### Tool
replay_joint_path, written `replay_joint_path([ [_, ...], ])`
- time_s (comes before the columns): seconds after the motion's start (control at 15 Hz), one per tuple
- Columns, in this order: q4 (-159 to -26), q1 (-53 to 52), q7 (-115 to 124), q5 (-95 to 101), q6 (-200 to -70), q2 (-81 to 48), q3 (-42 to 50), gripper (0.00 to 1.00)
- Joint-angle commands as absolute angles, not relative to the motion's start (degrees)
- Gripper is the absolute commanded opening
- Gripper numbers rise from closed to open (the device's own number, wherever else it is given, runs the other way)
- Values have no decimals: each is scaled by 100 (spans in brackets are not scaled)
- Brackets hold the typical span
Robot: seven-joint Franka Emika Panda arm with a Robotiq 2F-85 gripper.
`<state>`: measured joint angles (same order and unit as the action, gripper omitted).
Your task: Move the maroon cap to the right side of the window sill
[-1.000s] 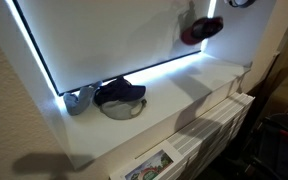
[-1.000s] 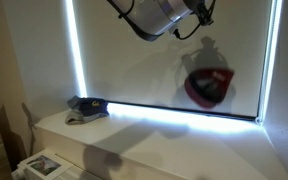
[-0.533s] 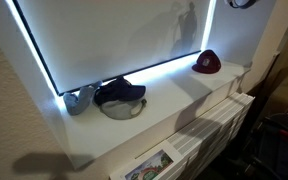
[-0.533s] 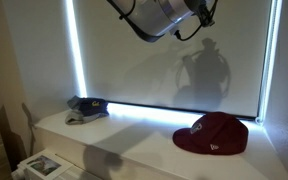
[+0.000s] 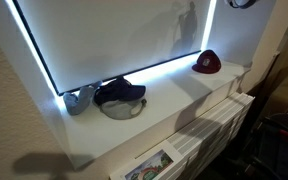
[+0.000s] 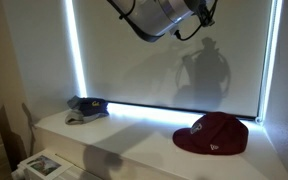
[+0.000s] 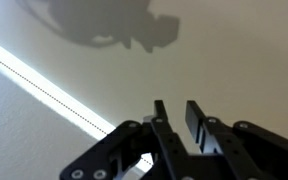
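Observation:
The maroon cap [image 5: 207, 63] [image 6: 212, 134] lies on the right end of the white window sill [image 5: 174, 100] [image 6: 134, 140], crown up, with a pale mark on its front. My gripper [image 6: 206, 9] hangs high above it at the top of the blind, well clear of the cap. In the wrist view the gripper [image 7: 177, 106] points at the blind, and its two fingers stand a narrow gap apart with nothing between them. The cap does not show in the wrist view.
At the sill's left end lie a dark navy cap [image 5: 119, 93] and a small grey-blue cap [image 5: 81, 99] [image 6: 87, 107]. A white radiator [image 5: 219, 125] runs under the sill. Papers [image 5: 149, 167] [image 6: 39, 165] lie below the near end.
A second ago the maroon cap was in mid-air before the blind. By half a second ago it had dropped onto the sill's right end, where it has stayed. The gripper has not moved.

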<state>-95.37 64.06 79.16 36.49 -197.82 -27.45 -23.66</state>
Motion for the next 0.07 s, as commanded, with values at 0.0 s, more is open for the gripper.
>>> replay_joint_path([
  [0.0, -9537, 6406, 7916, 3649, -19782, -2745, -2366, 29],
])
